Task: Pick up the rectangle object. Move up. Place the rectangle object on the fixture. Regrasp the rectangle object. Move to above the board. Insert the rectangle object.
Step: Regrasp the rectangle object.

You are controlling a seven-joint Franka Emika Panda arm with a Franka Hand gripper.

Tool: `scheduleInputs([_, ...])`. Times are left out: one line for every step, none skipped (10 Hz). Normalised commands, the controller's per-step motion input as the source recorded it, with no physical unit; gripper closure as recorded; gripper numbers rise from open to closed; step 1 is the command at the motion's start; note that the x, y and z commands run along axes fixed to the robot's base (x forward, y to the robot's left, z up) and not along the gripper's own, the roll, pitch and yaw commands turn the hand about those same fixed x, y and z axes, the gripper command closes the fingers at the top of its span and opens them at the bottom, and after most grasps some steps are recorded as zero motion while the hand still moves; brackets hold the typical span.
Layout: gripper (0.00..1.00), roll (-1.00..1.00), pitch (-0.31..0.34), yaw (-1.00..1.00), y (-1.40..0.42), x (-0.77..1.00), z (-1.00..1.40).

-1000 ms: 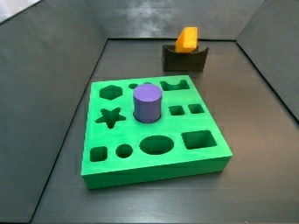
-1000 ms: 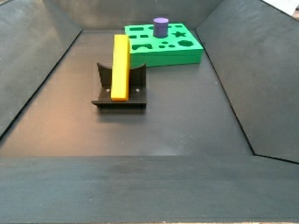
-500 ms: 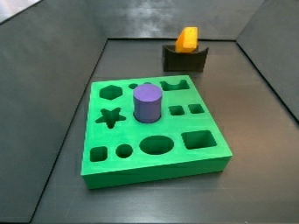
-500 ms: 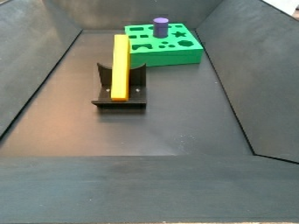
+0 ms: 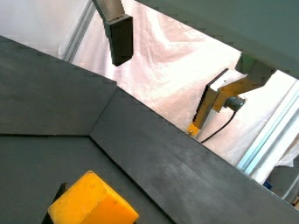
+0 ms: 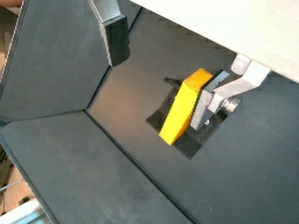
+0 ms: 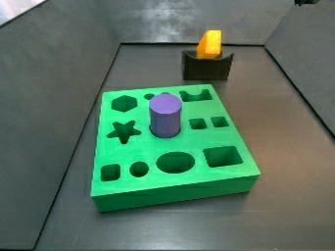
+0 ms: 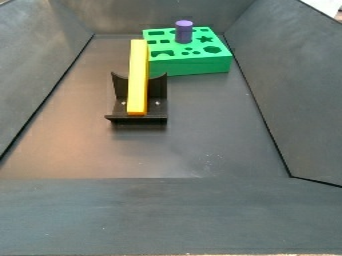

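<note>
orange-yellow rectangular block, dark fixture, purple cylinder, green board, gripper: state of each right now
orange-yellow rectangular block: resting on the fixture, not held
dark fixture: on the floor, carrying the block
purple cylinder: upright in a board hole
green board: flat on the floor, other holes empty
gripper: open, empty, above the block

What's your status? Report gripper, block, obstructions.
Gripper open, empty, above the fixture. Rectangle object resting on fixture, not grasped. Purple cylinder standing in the board.

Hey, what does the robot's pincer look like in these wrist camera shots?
In both wrist views the pincer has flat silver finger plates; one finger carries a dark rectangular pad, the other is a light metal piece with a bolt. A dark cable shows beside it in a wrist view. One side view shows just a tip of it.
</note>
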Motion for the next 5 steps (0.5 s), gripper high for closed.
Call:
scheduleInputs([0.00,0.18,0.042,0.23,-0.04,0.09,0.00])
scheduleInputs([0.00,0.17,0.019,0.22,-0.05,0.09,-0.01])
scheduleInputs([0.00,0.27,-0.034,0.20,0.05,0.03,-1.00])
scheduleInputs([0.00,0.26,-0.049,0.16,0.05,0.04,-1.00])
scheduleInputs([0.00,0.23,-0.072,0.12,0.04,0.05,-1.00])
